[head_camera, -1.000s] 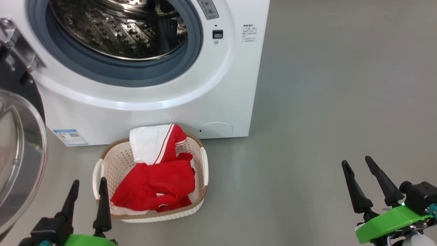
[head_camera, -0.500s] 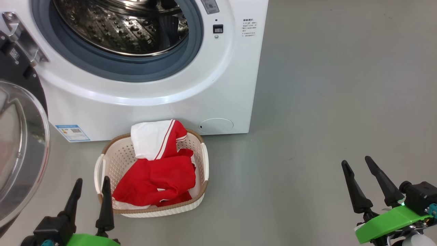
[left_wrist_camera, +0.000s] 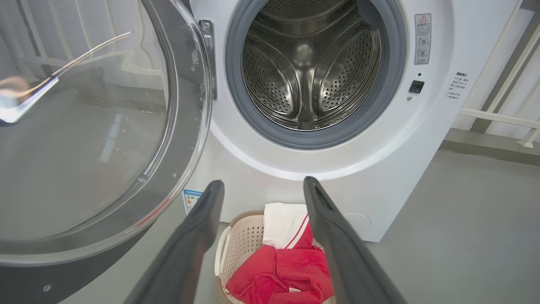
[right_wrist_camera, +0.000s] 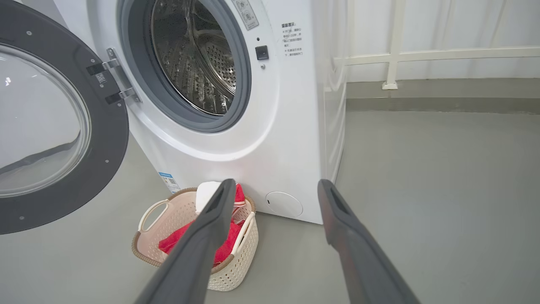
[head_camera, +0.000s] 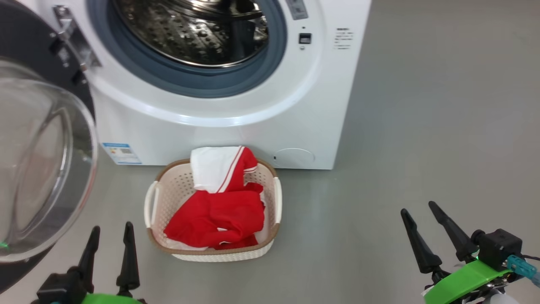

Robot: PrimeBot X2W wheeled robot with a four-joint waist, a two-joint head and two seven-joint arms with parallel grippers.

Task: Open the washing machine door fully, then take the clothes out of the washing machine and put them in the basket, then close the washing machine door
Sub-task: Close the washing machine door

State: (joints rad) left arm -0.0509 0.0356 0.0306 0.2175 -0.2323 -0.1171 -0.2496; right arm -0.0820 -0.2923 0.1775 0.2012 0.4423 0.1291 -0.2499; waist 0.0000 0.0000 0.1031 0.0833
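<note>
Since half a second ago our head camera is swinging leftward, so everything is sitting further right in that view; the things themselves are not shifting on the floor.

1. Our left gripper (head_camera: 111, 227), lower left, is holding its two long dark fingers apart, nothing between them.
2. Our right gripper (head_camera: 418, 207), lower right, is likewise spreading its fingers, gripping nothing, hovering over the plain grey floor (head_camera: 430, 126).
3. The large round washing machine door with black rim and bulging clear glass bowl (head_camera: 42, 160) is hanging swung wide on its hinge at the far left, above our left gripper.
4. The small cream perforated plastic basket with brown woven-look rim (head_camera: 219, 255) is standing on the floor just before the machine.
5. The bright red clothes with white panels and stripes (head_camera: 223, 211) are lying heaped inside the basket, a white part draping over its far rim.
6. The big white boxy front-loading washing machine (head_camera: 236, 139) is standing behind, its steel perforated drum (head_camera: 198, 33) gaping within the grey-blue rubber gasket (head_camera: 190, 84).
</note>
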